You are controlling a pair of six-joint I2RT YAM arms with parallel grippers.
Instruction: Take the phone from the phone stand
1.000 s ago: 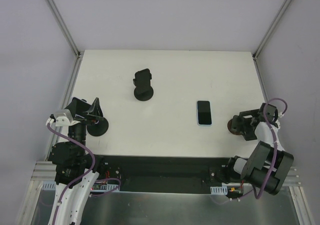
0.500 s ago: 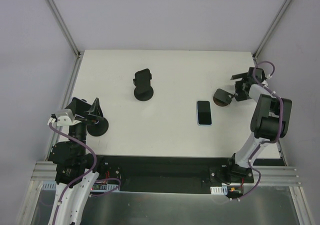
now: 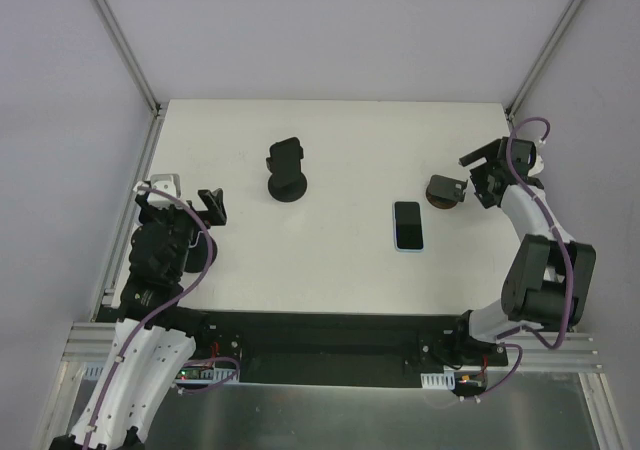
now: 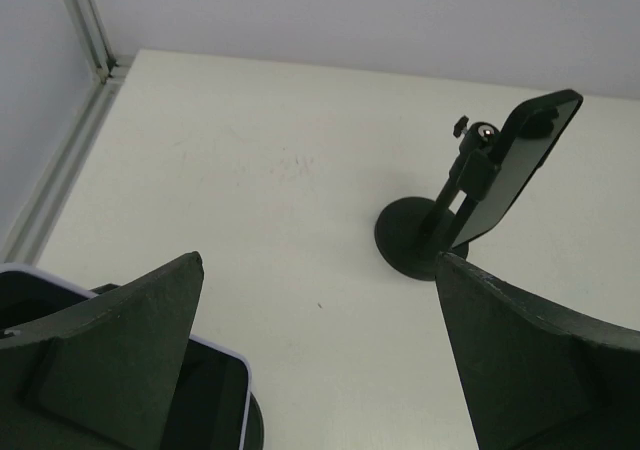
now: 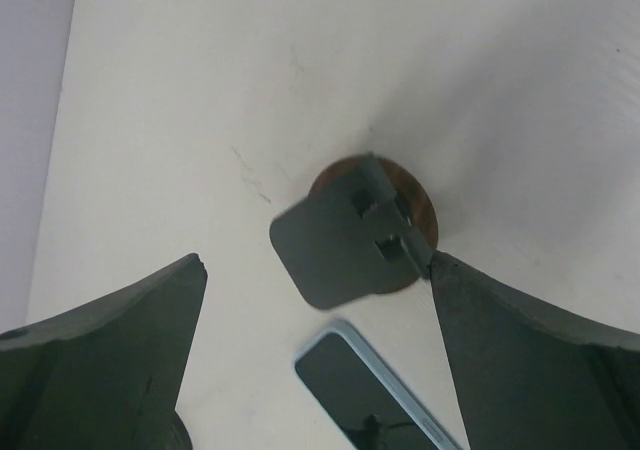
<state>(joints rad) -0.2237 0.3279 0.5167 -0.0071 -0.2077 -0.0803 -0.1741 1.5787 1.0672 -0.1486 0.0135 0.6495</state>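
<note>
A black phone stand (image 3: 286, 183) stands at the back centre with a dark phone (image 3: 285, 155) leaning on it; the left wrist view shows this stand (image 4: 415, 238) and phone (image 4: 512, 165) ahead to the right. My left gripper (image 3: 190, 215) (image 4: 318, 270) is open and empty, well short of it. My right gripper (image 3: 478, 178) (image 5: 318, 265) is open over a small bare stand (image 3: 444, 190) (image 5: 350, 240) with a brown base. A blue-cased phone (image 3: 407, 225) (image 5: 385, 395) lies flat on the table beside that stand.
Another round-based stand (image 3: 203, 257) sits under my left arm; in the left wrist view a pale-edged phone (image 4: 205, 410) rests on it at the lower left. The white table (image 3: 340, 130) is bounded by metal rails (image 3: 135, 195) and grey walls.
The right arm swung from the near right edge to the far right, and the brown-based stand now sits farther back beside it. The left gripper sank and turned toward the centre.
</note>
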